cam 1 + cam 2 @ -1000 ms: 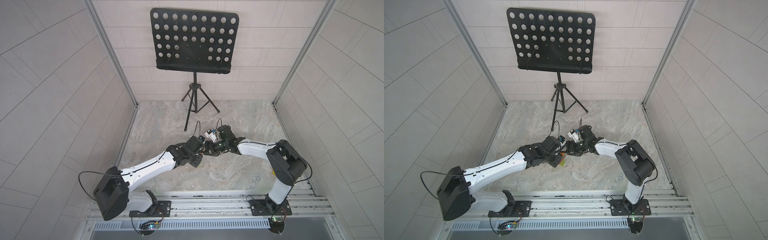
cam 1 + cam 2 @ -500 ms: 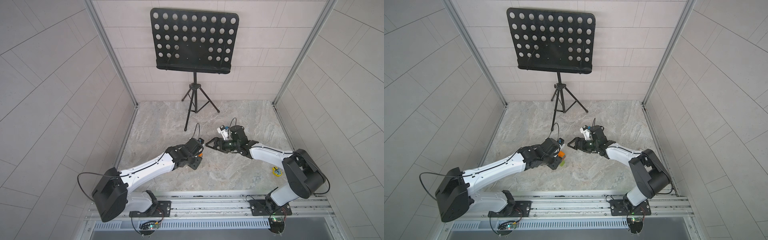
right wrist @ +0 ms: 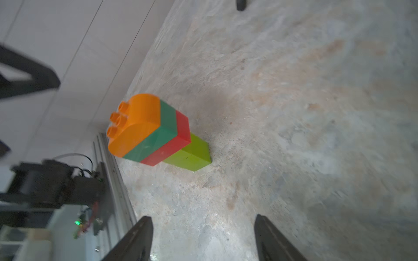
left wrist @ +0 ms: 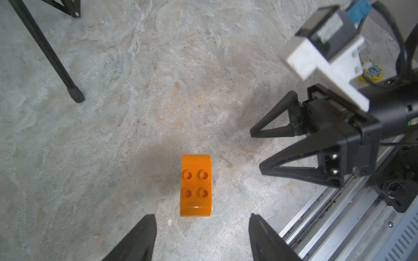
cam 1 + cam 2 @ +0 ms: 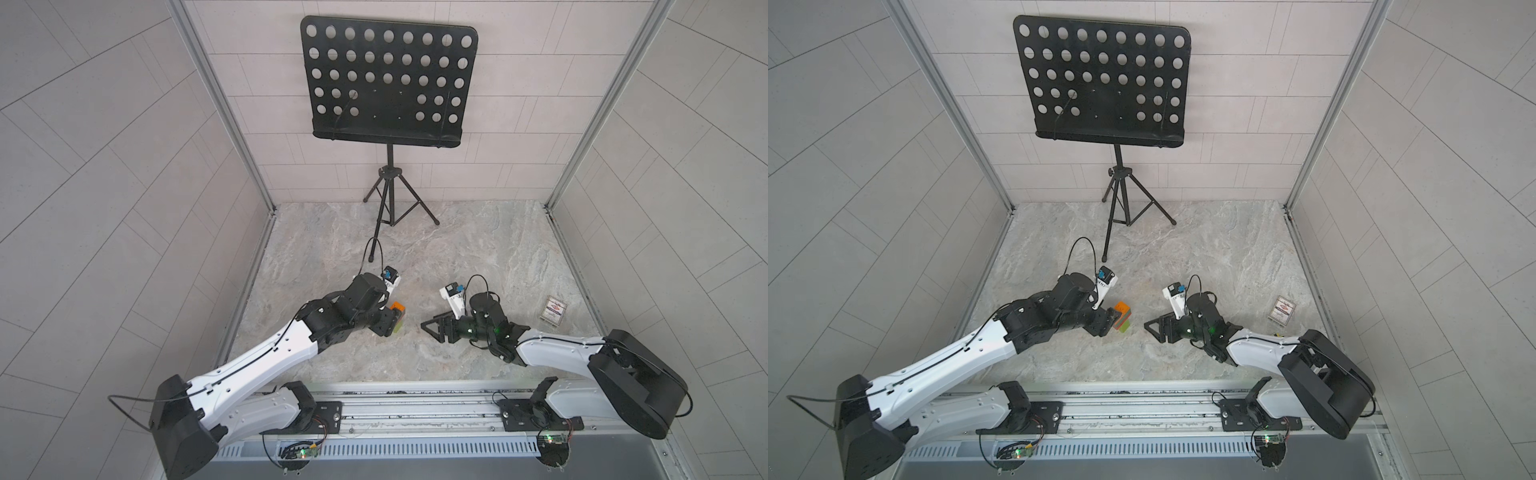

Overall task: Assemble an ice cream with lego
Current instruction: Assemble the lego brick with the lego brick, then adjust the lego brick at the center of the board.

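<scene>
The ice cream stands upright on the marble table, free of both grippers: lime-green stem at the bottom, then red, then dark green lego, with the orange cap on top, studs up. It shows in both top views. My left gripper is open right beside it, its fingers apart and holding nothing. My right gripper is open too, a short way right of the build, pointing toward it with nothing between its fingers.
A black music stand on a tripod stands at the back; one foot reaches toward the left arm. A white printed card lies at the right. A small yellow round object sits behind the right gripper. A metal rail runs along the front.
Both grippers were together at the build a second ago. The right arm has drawn back to the right, the left gripper has opened, and the ice cream now stands on its own.
</scene>
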Tool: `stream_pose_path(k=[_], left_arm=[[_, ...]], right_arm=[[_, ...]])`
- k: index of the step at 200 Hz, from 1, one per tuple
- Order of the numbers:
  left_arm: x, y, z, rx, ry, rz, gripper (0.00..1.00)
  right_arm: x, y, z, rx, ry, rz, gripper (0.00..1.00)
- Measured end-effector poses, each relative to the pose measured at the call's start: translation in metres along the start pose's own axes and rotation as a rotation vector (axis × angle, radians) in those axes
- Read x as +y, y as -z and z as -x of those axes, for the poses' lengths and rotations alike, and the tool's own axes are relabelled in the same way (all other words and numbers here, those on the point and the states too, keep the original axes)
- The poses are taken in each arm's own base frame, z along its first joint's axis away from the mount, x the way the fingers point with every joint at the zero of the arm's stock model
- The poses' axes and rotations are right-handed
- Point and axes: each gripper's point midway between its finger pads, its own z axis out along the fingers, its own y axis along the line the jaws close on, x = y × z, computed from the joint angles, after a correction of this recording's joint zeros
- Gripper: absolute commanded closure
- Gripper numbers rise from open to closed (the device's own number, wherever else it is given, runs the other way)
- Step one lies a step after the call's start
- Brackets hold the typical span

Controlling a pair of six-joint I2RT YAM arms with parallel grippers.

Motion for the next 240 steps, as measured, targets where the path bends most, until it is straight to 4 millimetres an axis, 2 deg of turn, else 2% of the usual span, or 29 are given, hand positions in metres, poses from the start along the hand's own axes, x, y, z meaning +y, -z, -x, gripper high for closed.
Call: stream_pose_path(k=[23, 39, 49, 73, 123, 159, 184, 240], left_arm=[[0.007, 0.019, 0.012, -0.082, 0.012, 0.016, 0.23], [0.016, 0.030, 0.016, -0.149, 0.037, 0.032, 0.21], [0.021, 0.034, 0.014, -0.167, 0.056, 0.044, 0.18], [0.032, 0.041, 0.012, -0.203, 0.086, 0.083, 0.17], [0.041, 0.039, 0.012, -0.200, 0.125, 0.128, 0.17], [0.041, 0.039, 0.012, -0.203, 0.138, 0.129, 0.17], [0.041, 0.041, 0.012, -0.208, 0.143, 0.127, 0.17], [0.041, 0.043, 0.013, -0.218, 0.146, 0.125, 0.17]], right_arm=[[0.022, -0.011, -0.007, -0.043, 0.173, 0.016, 0.38], [0.028, -0.020, -0.013, -0.057, 0.255, 0.016, 0.38], [0.024, -0.026, -0.016, -0.062, 0.286, -0.002, 0.37], [0.012, -0.039, -0.024, -0.067, 0.347, -0.032, 0.37], [-0.001, -0.074, -0.044, -0.078, 0.462, -0.060, 0.35], [0.004, -0.093, -0.033, -0.170, 0.514, -0.048, 0.32], [0.005, -0.095, -0.029, -0.194, 0.533, -0.059, 0.33], [0.004, -0.102, -0.024, -0.214, 0.566, -0.078, 0.49]])
